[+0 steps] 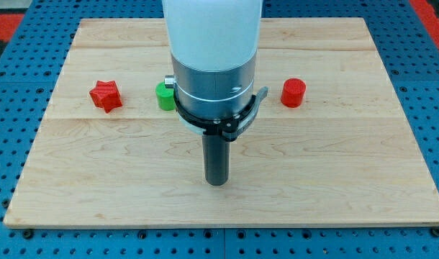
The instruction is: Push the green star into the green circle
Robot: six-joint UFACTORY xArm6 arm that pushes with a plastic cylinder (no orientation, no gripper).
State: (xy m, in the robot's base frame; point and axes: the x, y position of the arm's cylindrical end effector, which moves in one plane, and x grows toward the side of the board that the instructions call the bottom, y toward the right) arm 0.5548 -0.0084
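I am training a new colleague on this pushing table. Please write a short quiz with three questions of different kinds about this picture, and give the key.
1. True or false: my tip touches the red star.
2. Multiple choice: which block is partly hidden behind the arm? A) the red cylinder B) the green block C) the red star
3. Fill in: the red cylinder lies toward the view's ____ side of the wooden board.

Key:
1. False; my tip stands apart from all blocks, nearer the view's bottom.
2. B; its shape cannot be made out.
3. right
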